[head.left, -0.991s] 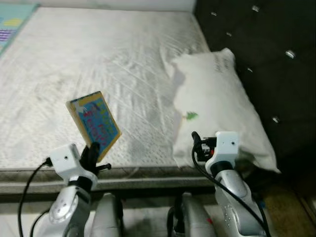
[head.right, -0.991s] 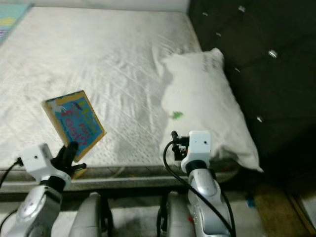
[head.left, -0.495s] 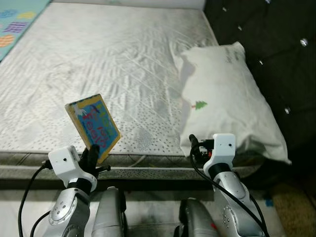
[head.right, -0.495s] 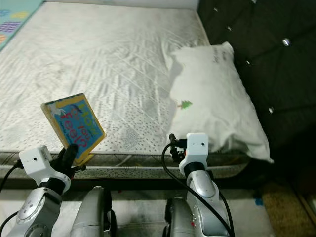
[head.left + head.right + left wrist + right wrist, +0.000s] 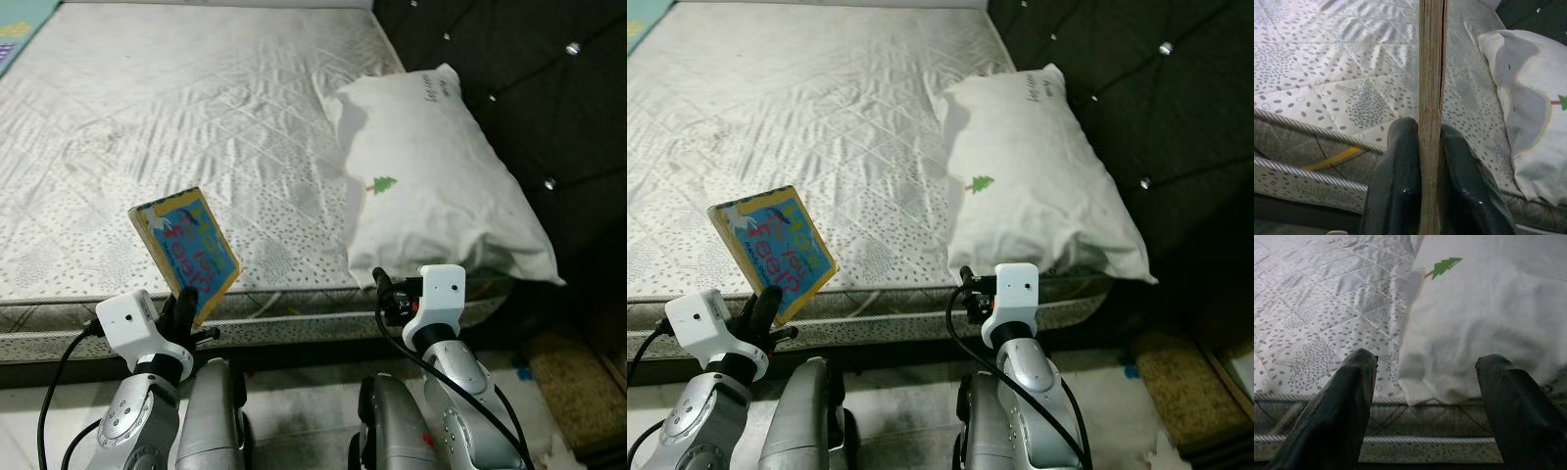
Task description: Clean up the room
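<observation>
A: Item one, the book (image 5: pixel 186 247). Location?

B: Held in the air over the near edge of the bed (image 5: pixel 147 127), tilted, blue cover with yellow border facing the head camera. The left pincer (image 5: pixel 1430 161) is clenched on its lower edge; in the left wrist view the two black fingers (image 5: pixel 1396 186) press the book's two faces, its page edge running straight up between them.

A: Does the book touch the bed?

B: No. It stands clear above the mattress edge, carried by the left pincer alone.

A: Item two, the right pincer (image 5: pixel 1425 396)?

B: Released, fingers (image 5: pixel 1337 406) spread wide, grasping nothing. It hangs in front of the bed's near edge, pointed at the lower corner of the pillow (image 5: pixel 431 176), apart from it.

A: Item three, the pillow?

B: White, a small green tree printed on it, some dark writing near its far corner. It lies on the right side of the bed, next to the dark tufted headboard (image 5: pixel 529 88), its near corner overhanging the mattress edge.

A: Item four, the bed?

B: Bare quilted mattress, pale with a grey dotted pattern, piped along its edge. Pale floor (image 5: pixel 294 411) below, and a brown mat (image 5: pixel 573 392) at lower right.
</observation>
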Motion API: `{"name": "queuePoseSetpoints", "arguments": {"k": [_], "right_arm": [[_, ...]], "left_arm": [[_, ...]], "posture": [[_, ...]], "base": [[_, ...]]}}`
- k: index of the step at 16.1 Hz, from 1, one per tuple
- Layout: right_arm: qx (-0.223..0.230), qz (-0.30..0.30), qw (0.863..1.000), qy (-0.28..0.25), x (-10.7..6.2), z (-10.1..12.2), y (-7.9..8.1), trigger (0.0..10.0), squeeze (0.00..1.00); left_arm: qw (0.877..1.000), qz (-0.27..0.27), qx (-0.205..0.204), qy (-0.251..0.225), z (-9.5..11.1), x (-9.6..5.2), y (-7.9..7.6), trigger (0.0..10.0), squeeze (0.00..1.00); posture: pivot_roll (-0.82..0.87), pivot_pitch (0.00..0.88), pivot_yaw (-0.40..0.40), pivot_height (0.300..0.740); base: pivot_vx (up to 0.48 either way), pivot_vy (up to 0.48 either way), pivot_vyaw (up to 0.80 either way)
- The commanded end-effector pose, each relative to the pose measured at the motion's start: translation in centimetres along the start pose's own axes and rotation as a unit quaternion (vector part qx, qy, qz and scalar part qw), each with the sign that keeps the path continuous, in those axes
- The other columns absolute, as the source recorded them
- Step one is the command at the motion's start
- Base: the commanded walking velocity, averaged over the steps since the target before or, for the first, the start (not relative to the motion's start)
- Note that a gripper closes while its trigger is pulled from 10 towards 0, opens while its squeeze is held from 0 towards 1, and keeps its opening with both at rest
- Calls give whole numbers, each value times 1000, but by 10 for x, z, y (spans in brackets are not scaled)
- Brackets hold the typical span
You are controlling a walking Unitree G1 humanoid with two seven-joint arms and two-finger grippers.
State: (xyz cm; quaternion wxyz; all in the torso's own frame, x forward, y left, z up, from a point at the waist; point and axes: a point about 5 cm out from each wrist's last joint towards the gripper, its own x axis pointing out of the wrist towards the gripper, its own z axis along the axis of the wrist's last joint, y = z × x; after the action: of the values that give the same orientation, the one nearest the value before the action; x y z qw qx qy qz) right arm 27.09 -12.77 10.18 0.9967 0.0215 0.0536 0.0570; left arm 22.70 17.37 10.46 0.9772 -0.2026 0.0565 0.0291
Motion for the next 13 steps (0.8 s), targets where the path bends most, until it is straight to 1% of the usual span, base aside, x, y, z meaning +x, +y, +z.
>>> {"name": "queuePoseSetpoints", "arguments": {"k": [1, 12, 13], "right_arm": [[-3, 1, 1000, 2, -2, 0, -2, 10000, 0], [1, -1, 1000, -2, -1, 2, -1, 10000, 0], [2, -1, 1000, -2, -1, 2, -1, 10000, 0]], "left_arm": [[1000, -13, 2, -25, 9, -1, -6, 10000, 0], [999, -15, 1, -30, 11, 1, -8, 10000, 0], [999, -11, -1, -34, 12, 1, -9, 10000, 0]], "posture": [[-107, 203, -38, 588], [-109, 214, -37, 588], [-109, 214, -37, 588]], "base": [[262, 0, 0], [272, 0, 0], [0, 0, 0]]}}
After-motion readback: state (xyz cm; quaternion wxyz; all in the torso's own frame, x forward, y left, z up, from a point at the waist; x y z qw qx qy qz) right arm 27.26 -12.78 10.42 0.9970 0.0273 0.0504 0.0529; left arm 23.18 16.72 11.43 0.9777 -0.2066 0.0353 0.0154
